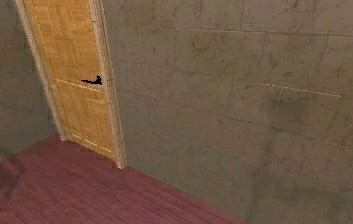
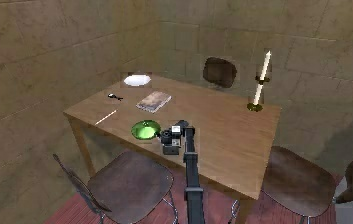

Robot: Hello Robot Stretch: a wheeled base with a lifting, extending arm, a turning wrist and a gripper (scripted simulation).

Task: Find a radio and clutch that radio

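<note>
1. The forward view is looking ahead and slightly down, facing a wall (image 1: 244,100) close by, with a door (image 1: 69,60) at its left and the floor (image 1: 74,190) below.
2. The arm side view is looking down over the arm (image 2: 192,185) and gripper (image 2: 174,132), across a near table (image 2: 224,125) toward a room corner.
3. Both are taking in similar tiled wall and red floor.
</note>
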